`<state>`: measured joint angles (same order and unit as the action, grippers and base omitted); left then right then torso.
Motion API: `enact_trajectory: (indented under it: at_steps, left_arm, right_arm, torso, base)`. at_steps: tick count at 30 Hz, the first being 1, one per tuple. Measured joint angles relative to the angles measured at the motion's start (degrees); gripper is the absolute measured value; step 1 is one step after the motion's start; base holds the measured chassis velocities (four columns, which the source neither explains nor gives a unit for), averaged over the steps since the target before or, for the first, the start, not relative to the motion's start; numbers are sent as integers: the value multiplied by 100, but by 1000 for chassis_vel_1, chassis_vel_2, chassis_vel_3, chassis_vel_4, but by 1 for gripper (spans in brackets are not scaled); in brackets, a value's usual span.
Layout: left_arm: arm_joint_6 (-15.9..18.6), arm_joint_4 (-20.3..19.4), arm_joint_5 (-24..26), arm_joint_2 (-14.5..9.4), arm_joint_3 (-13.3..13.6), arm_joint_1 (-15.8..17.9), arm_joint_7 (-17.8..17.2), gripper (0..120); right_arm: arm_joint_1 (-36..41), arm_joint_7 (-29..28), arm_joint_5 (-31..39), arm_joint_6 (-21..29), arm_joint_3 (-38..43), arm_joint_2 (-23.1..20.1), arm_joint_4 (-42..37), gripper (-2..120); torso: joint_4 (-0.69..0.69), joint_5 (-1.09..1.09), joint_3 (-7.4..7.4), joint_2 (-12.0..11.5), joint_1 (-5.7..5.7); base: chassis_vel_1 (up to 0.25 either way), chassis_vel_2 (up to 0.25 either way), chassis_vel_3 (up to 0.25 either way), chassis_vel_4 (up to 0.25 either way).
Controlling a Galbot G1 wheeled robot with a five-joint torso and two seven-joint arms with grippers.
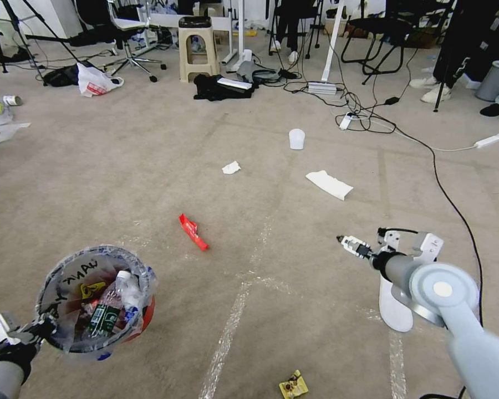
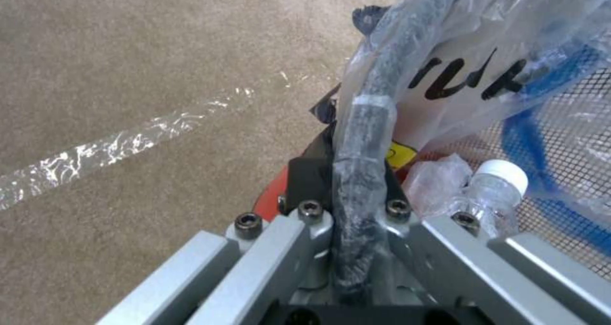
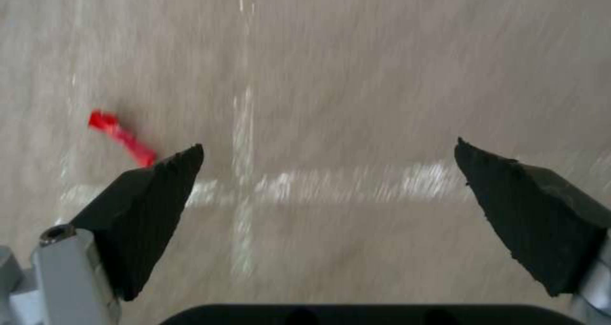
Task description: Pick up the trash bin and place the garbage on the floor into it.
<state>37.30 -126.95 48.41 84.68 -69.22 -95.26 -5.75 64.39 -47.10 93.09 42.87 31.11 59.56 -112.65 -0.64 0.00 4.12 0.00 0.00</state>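
- left end effector (image 1: pixel 39 328) is clamped tight on the rim of the trash bin (image 1: pixel 141 318), holding it low on the robot's left, looks lifted off the floor (image 1: pixel 149 166)
- wrist cam shows the rim and crinkly bag (image 2: pixel 458 43) pinched right between the fingers
- bin's already got a green-labelled bottle (image 1: pixel 102 316) and other bits in it
- right end effector (image 3: pixel 328 172) is spread wide with nothing in it, hanging above the carpet over a tape cross (image 3: pixel 245 191)
- red wrapper (image 1: pixel 193 231) lies between the 2 arms, out ahead of the bin
- further out: crumpled tissue (image 1: pixel 231 167), white paper (image 1: pixel 329 184), clear cup (image 1: pixel 296 138)
- yellow wrapper (image 1: pixel 293 384) sits close in, near the robot
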Motion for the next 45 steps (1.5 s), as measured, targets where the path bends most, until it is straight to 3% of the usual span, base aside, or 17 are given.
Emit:
enact_trajectory:
  at_steps: [8,15,20,26,28,38,45]
  left_arm:
    - [0,103,-92,31,46,46,-21,1]
    - [0,157,-120,31,32,41,-23,1]
    - [-28,174,-124,25,-27,-30,-28,1]
    - [-44,128,-199,100,-35,-76,-37,1]
    - [-49,98,-225,126,-38,-102,-38,1]
    - [-50,34,-256,155,-46,-125,-45,1]
    - [-50,34,-255,136,-44,-121,-49,1]
  right_arm:
    - [-31,-293,882,7,-274,332,589,100]
    - [160,-142,760,-26,-689,310,641,100]
    - [331,25,539,-44,-1292,-10,406,100]
    - [262,-80,431,-56,-1796,201,463,100]
    - [346,-55,301,-60,-1980,325,555,100]
    - [557,115,-70,-65,-2181,511,510,100]
    - [549,-104,-57,-68,-1906,491,621,100]
  torso:
    - [1,-2,0,0,0]
    - [0,0,0,0,0]
    - [0,0,0,0,0]
    - [4,-1,0,0,0]
    - [-1,-1,0,0,0]
    - [0,-2,0,0,0]
    - [0,0,0,0,0]
  base:
    - [0,0,0,0]
    - [0,0,0,0]
    - [0,0,0,0]
    - [0,0,0,0]
    - [0,0,0,0]
    - [0,0,0,0]
    - [0,0,0,0]
